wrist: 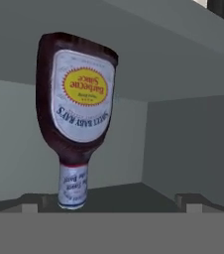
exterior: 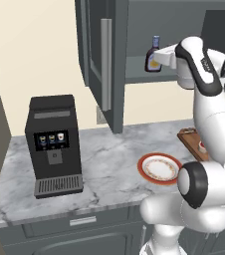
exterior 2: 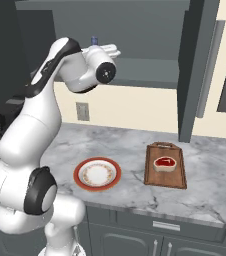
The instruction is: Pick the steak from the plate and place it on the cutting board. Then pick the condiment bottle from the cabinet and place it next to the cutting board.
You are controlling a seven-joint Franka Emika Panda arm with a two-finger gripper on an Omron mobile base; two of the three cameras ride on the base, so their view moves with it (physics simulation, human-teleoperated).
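The condiment bottle (exterior: 153, 56), dark brown with a yellow label and bluish cap, stands on the shelf of the open cabinet (exterior: 134, 75). My gripper (exterior: 159, 53) is level with the bottle, right beside it, and open. In the hand view the picture is rolled, so the bottle (wrist: 77, 106) looks upside down; its capped neck sits between the two spread fingertips (wrist: 30, 201), nearer the left one, with no contact visible. The steak (exterior 2: 165, 163) lies on the cutting board (exterior 2: 165, 175). To the board's left, the red-rimmed plate (exterior 2: 97, 174) has nothing on it.
A black coffee machine (exterior: 55, 144) stands at the counter's left. The cabinet doors (exterior: 102, 60) (exterior 2: 192, 70) hang open on either side of the shelf. A wall socket (exterior 2: 82, 111) sits below the cabinet. Bare marble counter (exterior 2: 210, 185) lies right of the board.
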